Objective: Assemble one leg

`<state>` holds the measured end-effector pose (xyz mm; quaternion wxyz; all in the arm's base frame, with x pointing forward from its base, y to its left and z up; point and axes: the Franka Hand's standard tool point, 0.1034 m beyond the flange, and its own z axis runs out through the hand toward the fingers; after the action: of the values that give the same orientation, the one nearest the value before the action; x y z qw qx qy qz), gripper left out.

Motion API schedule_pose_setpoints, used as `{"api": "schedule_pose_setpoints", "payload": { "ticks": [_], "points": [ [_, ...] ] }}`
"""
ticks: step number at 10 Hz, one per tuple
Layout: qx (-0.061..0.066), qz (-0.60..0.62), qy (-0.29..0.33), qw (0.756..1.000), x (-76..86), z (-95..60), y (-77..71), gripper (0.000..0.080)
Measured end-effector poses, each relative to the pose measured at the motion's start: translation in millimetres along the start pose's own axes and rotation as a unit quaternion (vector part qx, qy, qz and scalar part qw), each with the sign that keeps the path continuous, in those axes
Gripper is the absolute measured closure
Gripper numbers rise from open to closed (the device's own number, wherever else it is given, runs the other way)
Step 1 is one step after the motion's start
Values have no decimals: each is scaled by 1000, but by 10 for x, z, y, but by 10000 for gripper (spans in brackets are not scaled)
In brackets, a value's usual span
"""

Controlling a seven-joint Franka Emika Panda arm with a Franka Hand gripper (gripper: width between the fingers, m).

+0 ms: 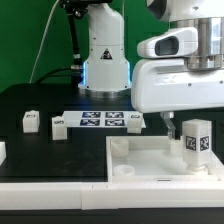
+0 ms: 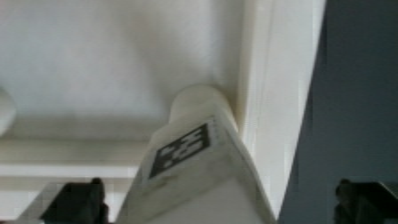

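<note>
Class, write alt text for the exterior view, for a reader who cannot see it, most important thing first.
A small white plastic leg post with a black-and-white tag stands upright at the near right corner of a large white square tray, beneath a white robot arm. Behind, on the black table, lie a flat white marker board and small white tagged blocks.

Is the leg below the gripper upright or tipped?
Upright: in the exterior view the leg stands on end at a corner of the tray, its sides vertical and its tag facing the camera.
</note>
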<state>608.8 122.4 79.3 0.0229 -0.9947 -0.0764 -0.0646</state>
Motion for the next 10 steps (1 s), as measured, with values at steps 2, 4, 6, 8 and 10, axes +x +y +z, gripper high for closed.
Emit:
{"api": "schedule_pose_setpoints", "payload": {
  "ticks": [2, 4, 6, 8, 10],
  "points": [
    [-2, -72, 0, 997, 0, 0, 14, 150],
    [-1, -44, 0, 999, 0, 1, 11, 249],
    [3, 64, -1, 998, 3, -4, 19, 509],
    [7, 207, -1, 978, 8, -7, 35, 509],
    [5, 314, -10, 950, -12, -1, 57, 509]
  ]
}}
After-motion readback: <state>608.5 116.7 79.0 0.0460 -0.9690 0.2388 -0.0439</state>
